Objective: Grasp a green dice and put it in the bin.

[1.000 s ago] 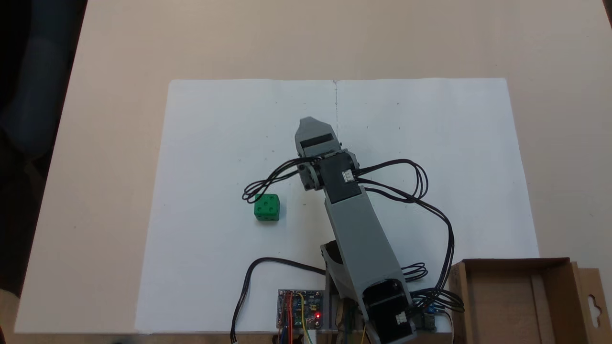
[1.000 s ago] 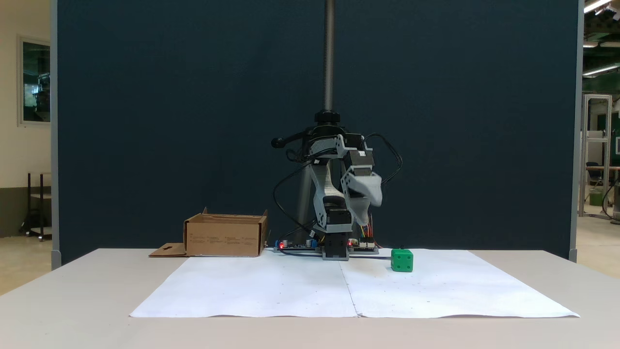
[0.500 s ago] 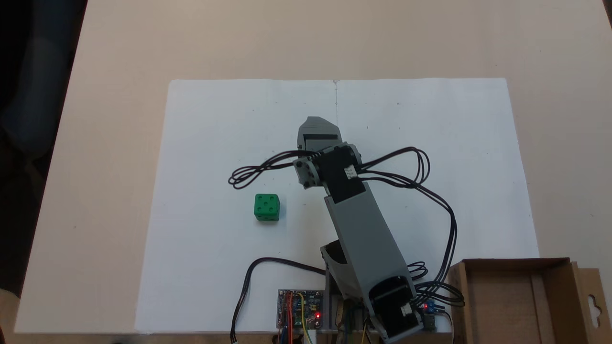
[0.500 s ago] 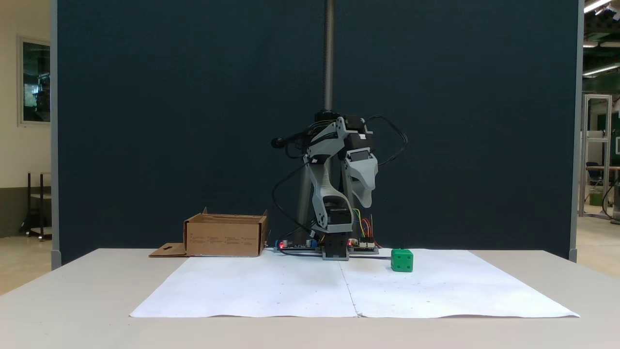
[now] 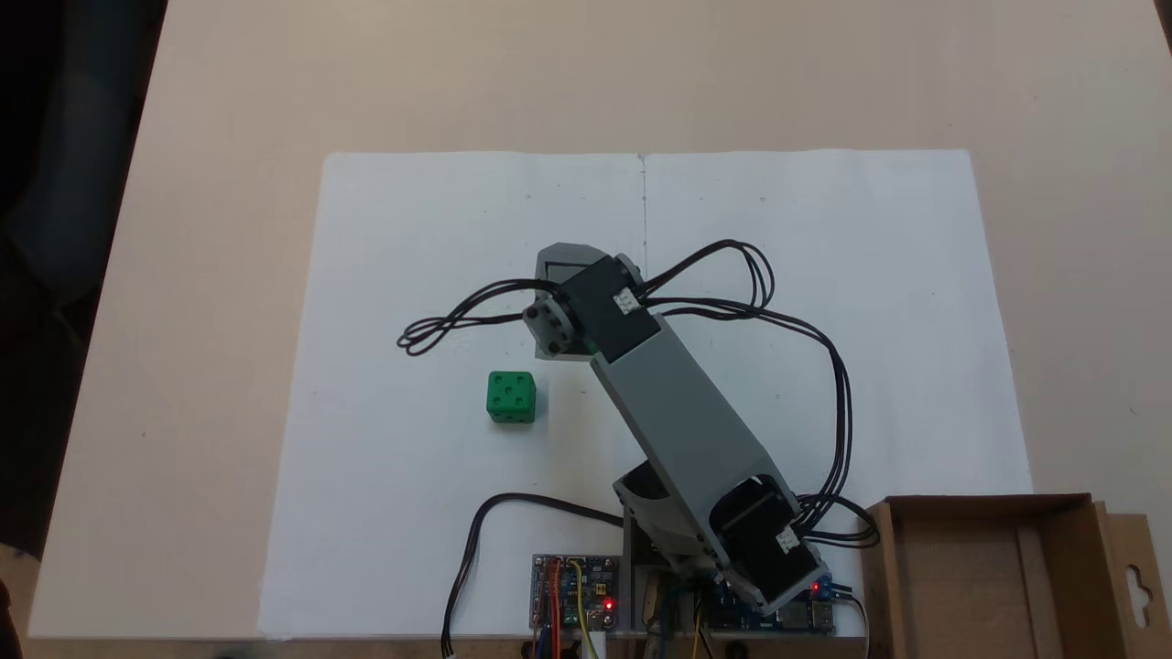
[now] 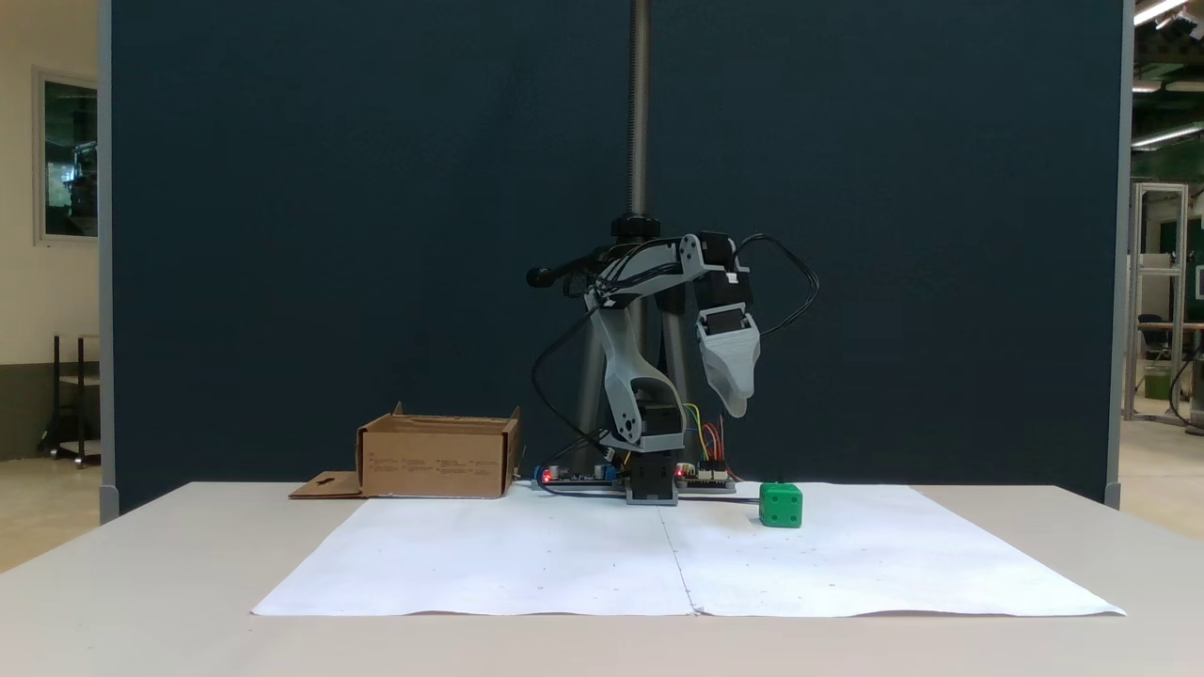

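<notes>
Gripper (image 6: pixel 736 406) hangs above green dice (image 6: pixel 781 505), partly open.

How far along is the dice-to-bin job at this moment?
Early. Nothing is finished: the green dice sits on the white paper, and what shows of the bin holds nothing. In hand is the approach: the gripper hangs well above the table, up and slightly left of the dice in the side-on fixed view, holding nothing. Left: lower over the dice, grasp, carry and drop it in the bin.

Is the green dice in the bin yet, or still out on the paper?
Out. The green dice sits on the white paper; the bin is apart.
</notes>
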Robot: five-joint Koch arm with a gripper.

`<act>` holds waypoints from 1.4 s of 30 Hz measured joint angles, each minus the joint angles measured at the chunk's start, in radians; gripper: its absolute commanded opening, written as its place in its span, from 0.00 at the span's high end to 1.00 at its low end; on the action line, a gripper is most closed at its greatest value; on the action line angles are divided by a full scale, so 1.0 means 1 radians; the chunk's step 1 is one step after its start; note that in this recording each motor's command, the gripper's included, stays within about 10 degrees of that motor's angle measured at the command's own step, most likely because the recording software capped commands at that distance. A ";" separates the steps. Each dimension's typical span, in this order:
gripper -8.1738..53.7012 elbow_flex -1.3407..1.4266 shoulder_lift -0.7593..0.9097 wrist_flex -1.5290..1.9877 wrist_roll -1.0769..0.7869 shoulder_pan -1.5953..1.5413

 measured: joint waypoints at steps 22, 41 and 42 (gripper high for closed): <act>0.22 0.000 -0.190 -0.002 0.110 -0.299; 0.12 0.000 -0.305 0.060 0.147 -0.299; 0.13 0.000 -0.304 0.069 0.146 -0.299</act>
